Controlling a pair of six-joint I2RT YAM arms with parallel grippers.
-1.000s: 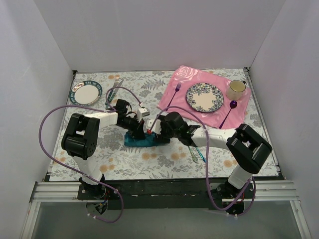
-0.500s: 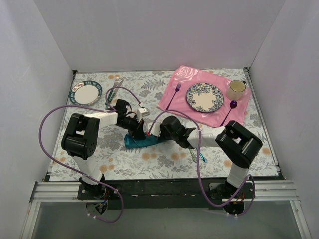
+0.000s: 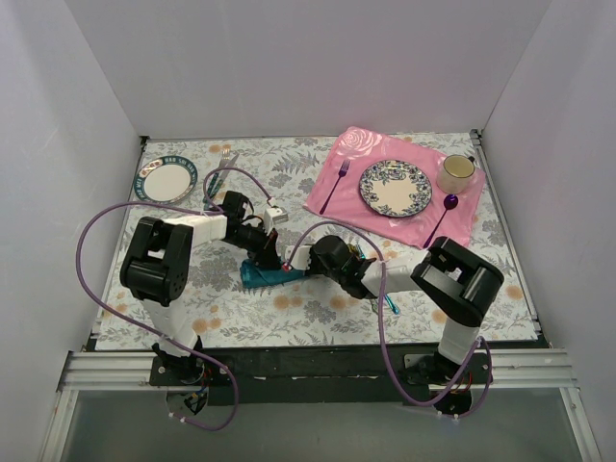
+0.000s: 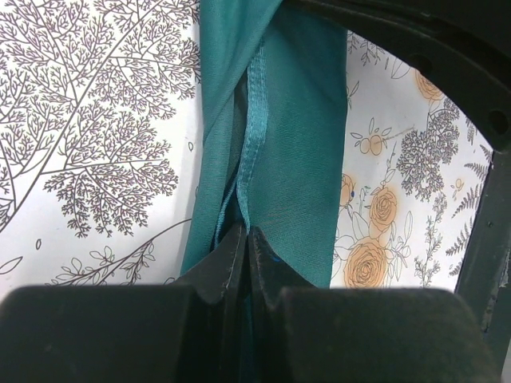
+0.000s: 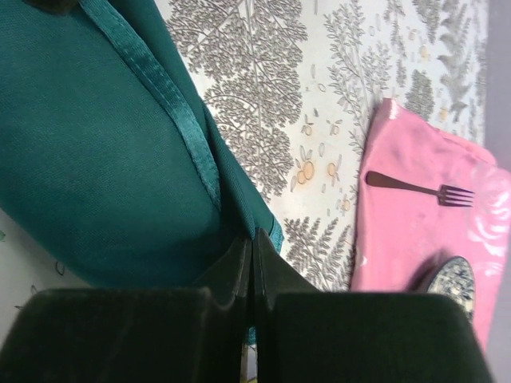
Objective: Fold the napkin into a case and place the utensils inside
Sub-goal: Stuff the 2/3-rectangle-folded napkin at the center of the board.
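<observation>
Floral tabletop (image 3: 318, 310), folded teal napkin (image 3: 269, 277), utensils (image 3: 391, 306) lying outside, nearby

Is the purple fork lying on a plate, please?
No, the purple fork lies on the pink placemat, beside the floral plate.

I find free table (image 3: 241, 318) on the near side of the napkin (image 3: 265, 276), but the left arm (image 3: 192, 229) and the right arm (image 3: 404, 274) close both its ends, and the utensils (image 3: 387, 302) lie just beside the right one.

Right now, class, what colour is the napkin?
Dark teal napkin; clearest in the right wrist view.
</observation>
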